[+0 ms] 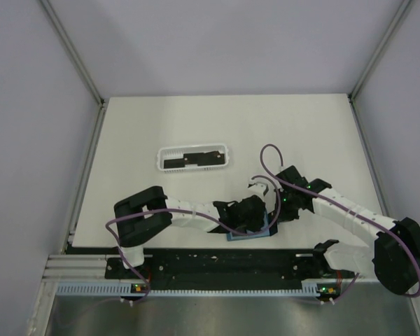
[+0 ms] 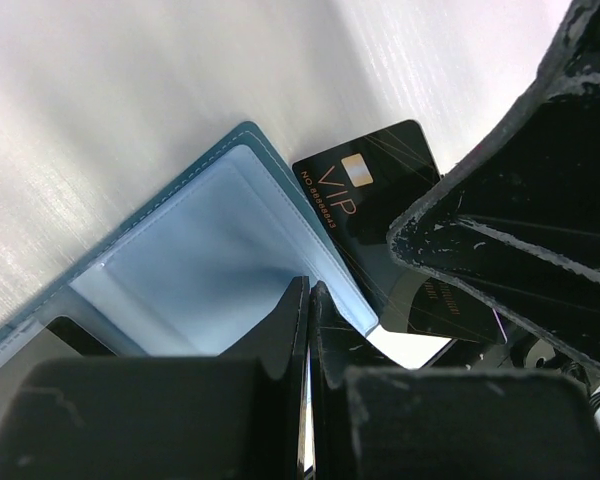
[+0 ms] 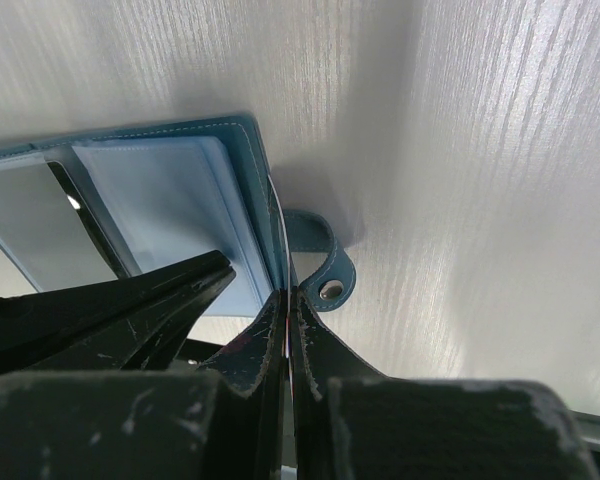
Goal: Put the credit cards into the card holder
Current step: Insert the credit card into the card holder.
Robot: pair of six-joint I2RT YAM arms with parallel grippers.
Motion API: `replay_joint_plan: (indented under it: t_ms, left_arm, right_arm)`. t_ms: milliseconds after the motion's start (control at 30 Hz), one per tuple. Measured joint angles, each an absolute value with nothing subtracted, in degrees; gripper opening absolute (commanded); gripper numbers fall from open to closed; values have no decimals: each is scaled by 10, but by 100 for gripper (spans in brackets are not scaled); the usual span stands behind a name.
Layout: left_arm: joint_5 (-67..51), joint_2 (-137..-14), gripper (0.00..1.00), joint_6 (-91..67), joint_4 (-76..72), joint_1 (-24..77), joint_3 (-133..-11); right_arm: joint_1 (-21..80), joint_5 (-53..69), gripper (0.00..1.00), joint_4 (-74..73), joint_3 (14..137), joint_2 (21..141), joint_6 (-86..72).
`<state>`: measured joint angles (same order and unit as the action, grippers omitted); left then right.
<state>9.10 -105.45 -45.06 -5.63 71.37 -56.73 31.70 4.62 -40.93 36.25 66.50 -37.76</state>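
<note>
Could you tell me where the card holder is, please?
In the top view, the card holder lies open at the table's near edge, right of the white basket.

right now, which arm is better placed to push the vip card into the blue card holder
Right, probably. The right claw, shut, is on the black card at the card holder's edge. The left claw, also shut, sits over the clear sleeve, seemingly steadying it.

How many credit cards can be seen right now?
4: a VIP card at the open card holder; three black cards in a row in the white basket. More may be hidden.
</note>
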Motion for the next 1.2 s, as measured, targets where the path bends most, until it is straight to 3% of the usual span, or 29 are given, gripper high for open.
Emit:
replay_joint_plan:
  t_ms: [500,1200]
  left_arm:
    - [152,-1049,0,-484,67,735,-601]
    - [160,-987,0,-528,26,733,-502]
  right_arm:
    - [317,46,0,-408,361,665,-378]
    - [317,44,0,-403,351,639,-382]
